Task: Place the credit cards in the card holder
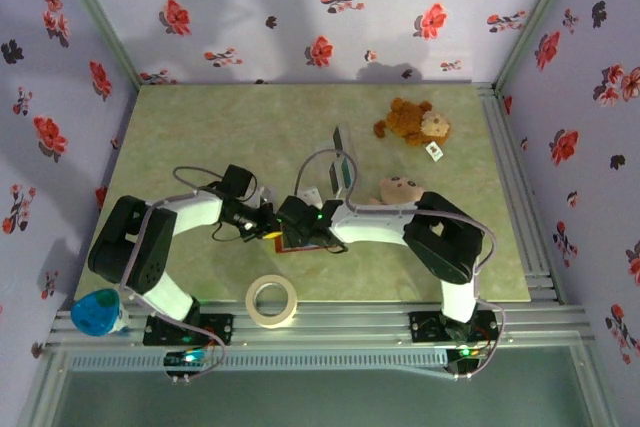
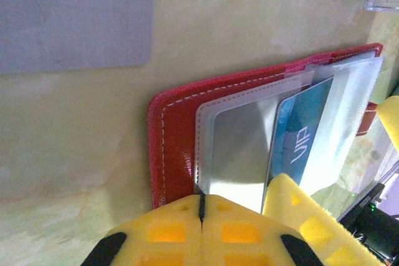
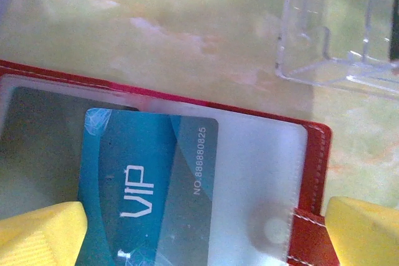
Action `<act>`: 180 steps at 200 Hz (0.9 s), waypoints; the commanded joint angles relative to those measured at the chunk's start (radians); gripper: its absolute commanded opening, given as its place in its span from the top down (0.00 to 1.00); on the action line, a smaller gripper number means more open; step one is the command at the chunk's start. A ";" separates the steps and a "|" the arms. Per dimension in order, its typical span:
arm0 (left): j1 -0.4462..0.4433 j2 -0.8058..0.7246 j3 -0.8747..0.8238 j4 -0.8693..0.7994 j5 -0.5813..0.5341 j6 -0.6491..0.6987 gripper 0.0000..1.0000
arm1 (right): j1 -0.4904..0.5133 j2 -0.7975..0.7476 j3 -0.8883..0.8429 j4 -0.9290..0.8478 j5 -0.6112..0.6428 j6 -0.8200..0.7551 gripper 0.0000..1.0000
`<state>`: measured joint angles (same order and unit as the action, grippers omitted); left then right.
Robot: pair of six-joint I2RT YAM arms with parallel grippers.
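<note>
Lying open near the table's middle, the small red stitched folding wallet (image 1: 287, 245) is resting flat on the pale green marbled tabletop (image 1: 200, 127), at 6 o'clock from the clear plastic slotted stand (image 1: 342, 162). The left gripper (image 2: 201, 200) is pressing its yellow fingers tightly together at the wallet's edge, leaving no gap. The right gripper (image 3: 199, 235) is hovering over the wallet with its yellow fingertips (image 3: 37, 235) spread wide, one at 8 o'clock and one at 4 o'clock of the teal plastic card marked VIP (image 3: 143, 179). That card is lying among the wallet's clear sleeves, beside a shiny grey card (image 2: 240, 147) sitting in a pocket. In the left wrist view another flat grey card (image 2: 75, 17) is lying on the table at 10 o'clock from the wallet, apart from it. A roll of cream tape (image 1: 272, 301) is sitting at 6 o'clock from the wallet
</note>
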<state>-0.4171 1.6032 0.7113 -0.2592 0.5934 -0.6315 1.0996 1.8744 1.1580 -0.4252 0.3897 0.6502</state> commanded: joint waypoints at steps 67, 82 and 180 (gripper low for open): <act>0.010 -0.017 -0.035 -0.109 -0.059 0.029 1.00 | -0.010 -0.057 -0.072 -0.097 0.109 0.060 0.01; 0.009 -0.016 -0.031 -0.119 -0.055 0.038 1.00 | -0.011 -0.057 -0.073 -0.090 0.107 0.057 0.01; 0.009 -0.019 -0.021 -0.144 -0.044 0.051 1.00 | -0.051 -0.142 -0.071 -0.112 -0.005 0.095 0.01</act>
<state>-0.4137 1.5906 0.7021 -0.3115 0.5842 -0.6090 1.0595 1.7981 1.0962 -0.4786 0.3981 0.7170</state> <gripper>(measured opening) 0.067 0.993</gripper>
